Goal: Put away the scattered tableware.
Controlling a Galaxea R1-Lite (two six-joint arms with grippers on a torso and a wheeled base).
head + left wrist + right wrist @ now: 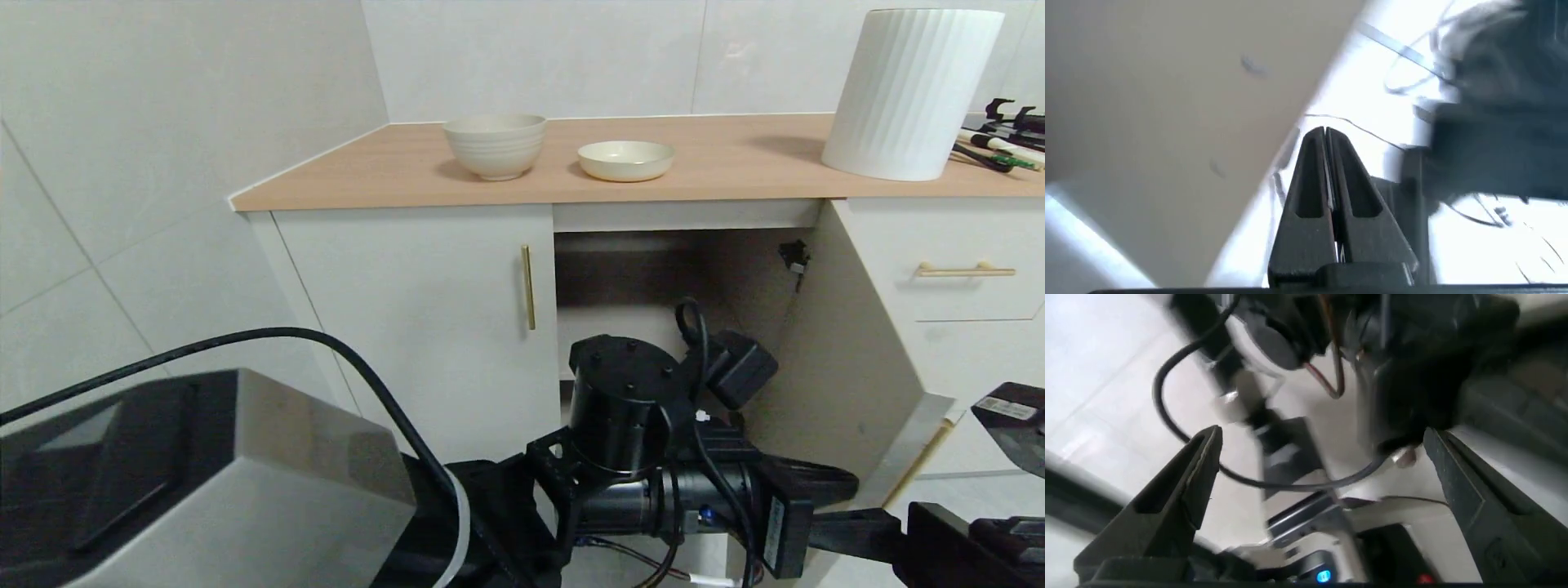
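Note:
A cream ribbed bowl stands on the wooden countertop, and a shallow cream dish sits just to its right. Below them the right cabinet door is swung open, showing a dark empty shelf space. In the left wrist view my left gripper is shut, its two fingers pressed together with nothing between them, near the open door's pale face. My right gripper is open, its fingers spread wide, pointing at the dark arm hardware and cables.
A tall white ribbed container stands on the counter at the right, with black-handled utensils behind it. The left cabinet door is closed, with a brass handle. A drawer with a brass pull is at the right.

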